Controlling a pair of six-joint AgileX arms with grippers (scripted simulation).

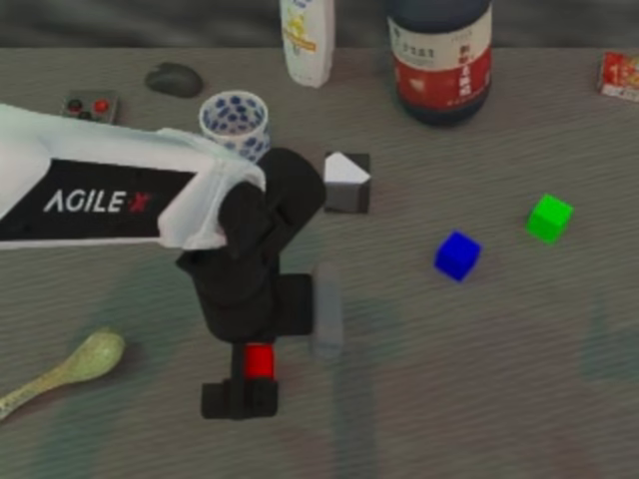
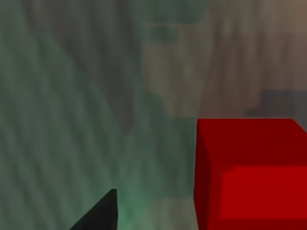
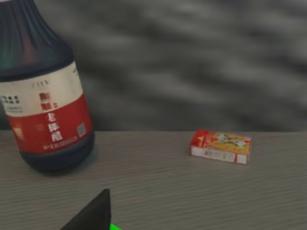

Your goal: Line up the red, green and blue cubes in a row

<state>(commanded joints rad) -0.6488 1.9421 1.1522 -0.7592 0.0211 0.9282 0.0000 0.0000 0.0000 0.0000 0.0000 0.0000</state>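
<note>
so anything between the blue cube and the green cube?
Nothing. In the top view, only bare table separates the blue cube from the green cube; they sit apart on the right side.

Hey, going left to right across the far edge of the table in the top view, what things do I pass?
Small grey remote with red buttons → dark grey mouse → spotted cup → white bottle → dark sauce bottle → red packet.
</note>
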